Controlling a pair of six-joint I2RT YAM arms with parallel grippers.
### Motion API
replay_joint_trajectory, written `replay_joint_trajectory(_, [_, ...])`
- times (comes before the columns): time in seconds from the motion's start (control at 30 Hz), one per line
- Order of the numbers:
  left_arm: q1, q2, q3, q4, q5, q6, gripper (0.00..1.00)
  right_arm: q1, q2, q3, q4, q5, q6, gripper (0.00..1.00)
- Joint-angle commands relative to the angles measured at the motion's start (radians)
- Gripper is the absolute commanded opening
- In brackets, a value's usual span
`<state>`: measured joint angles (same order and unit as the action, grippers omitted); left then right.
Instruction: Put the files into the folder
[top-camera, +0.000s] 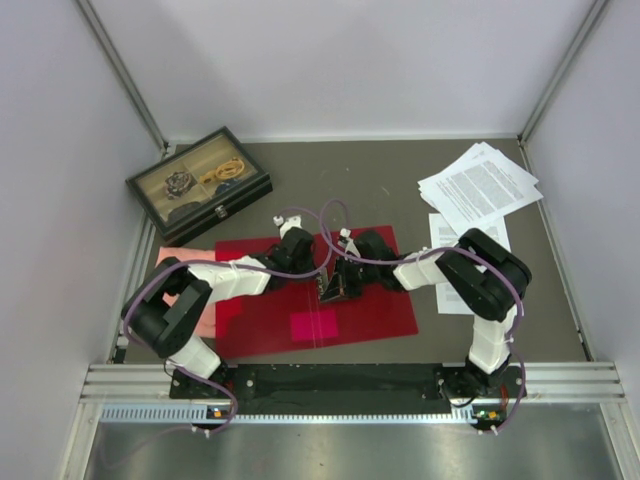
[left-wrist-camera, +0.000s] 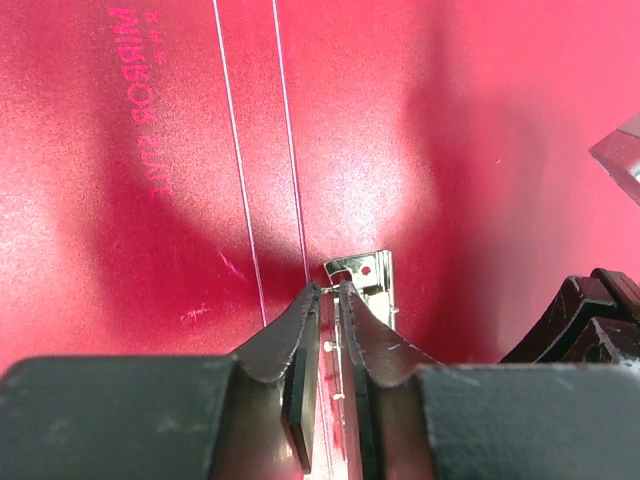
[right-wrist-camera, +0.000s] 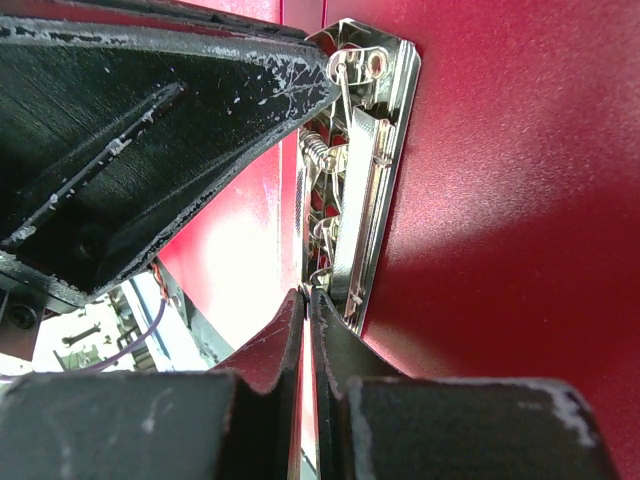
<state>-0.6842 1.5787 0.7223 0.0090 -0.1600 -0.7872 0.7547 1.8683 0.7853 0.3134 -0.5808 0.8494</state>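
Evidently the right gripper's (right-wrist-camera: 306, 295) jaws were pressed shut, their tips at one end of the metal clip (right-wrist-camera: 370, 150). The left gripper's (left-wrist-camera: 328, 290) jaws stood a thin slit apart with the clip's metal between them; whether they pinched it was unclear. Both met mid-way across the red folder (top-camera: 260, 320), which lay open on the table (top-camera: 400, 170). The white printed files (top-camera: 478, 185) lay off it, at far right.

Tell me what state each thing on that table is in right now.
folder, open and lying flat.
metal clip, inside the folder, between both grippers' tips.
files, loose pile at far right, outside the folder.
black box, lid closed.
left gripper, nearly closed, pinching the metal clip.
right gripper, shut, tips at the clip.
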Motion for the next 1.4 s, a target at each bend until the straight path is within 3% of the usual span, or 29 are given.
replay_joint_trajectory(0.0, [0.015,0.061,0.002,-0.017,-0.026,0.006,0.15,0.005,0.034,-0.044,-0.142,0.058,-0.065,0.00])
replay_joint_trajectory(0.07, [0.017,0.073,0.009,-0.018,-0.026,0.009,0.07,0.005,0.025,-0.046,-0.143,0.055,-0.069,0.00])
replay_joint_trajectory(0.2, [0.018,0.086,0.012,-0.040,-0.023,0.011,0.00,0.005,0.012,-0.034,-0.148,0.045,-0.067,0.01])
replay_joint_trajectory(0.3, [0.017,0.086,0.002,-0.046,-0.019,0.003,0.00,0.003,0.014,-0.024,-0.126,0.018,-0.049,0.16])
replay_joint_trajectory(0.37, [0.017,0.073,-0.014,-0.052,-0.024,-0.014,0.00,0.003,0.014,-0.023,-0.108,0.012,-0.036,0.20])
replay_joint_trajectory(0.57, [0.017,0.049,-0.034,-0.069,-0.036,-0.037,0.00,-0.003,0.022,-0.055,-0.022,-0.010,0.003,0.19])
replay_joint_trajectory(0.67, [0.017,0.050,-0.035,-0.069,-0.035,-0.037,0.00,-0.014,0.019,-0.076,0.001,-0.011,0.014,0.12])
replay_joint_trajectory(0.8, [0.017,0.049,-0.034,-0.064,-0.024,-0.040,0.00,-0.040,0.015,-0.078,0.013,-0.014,0.005,0.11])
replay_joint_trajectory(1.37, [0.012,0.053,-0.024,-0.069,-0.012,-0.043,0.00,-0.052,0.060,0.006,0.030,-0.047,0.008,0.15])
